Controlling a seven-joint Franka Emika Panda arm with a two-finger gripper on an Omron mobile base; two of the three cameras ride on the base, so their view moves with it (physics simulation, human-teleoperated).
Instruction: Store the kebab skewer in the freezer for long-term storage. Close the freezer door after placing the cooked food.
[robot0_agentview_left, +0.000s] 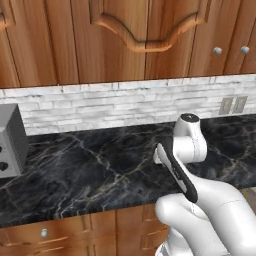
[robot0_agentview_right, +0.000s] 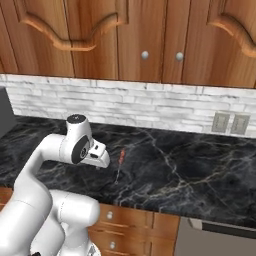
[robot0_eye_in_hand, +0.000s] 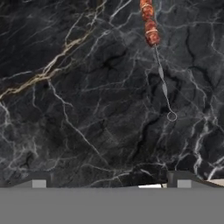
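The worktop is polished black marble, glossy, veined white and gold. The skewer has a thin bright metal shaft with a ring end, and its chunks at 12 o'clock look moist and shiny. The cabinets are smooth varnished wood with small metal knobs. The backsplash is rough pale stone brick. The arm is smooth glossy white plastic.

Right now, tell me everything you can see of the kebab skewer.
The kebab skewer is a thin, metallic-looking stick with a small ring at one end and reddish-brown chunks threaded toward the other, which runs out of the hand view. It lies flat on the black marbled counter, nothing else touching it. In the right base view it lies just beside the arm's hand. The open gripper hovers short of its ring end.
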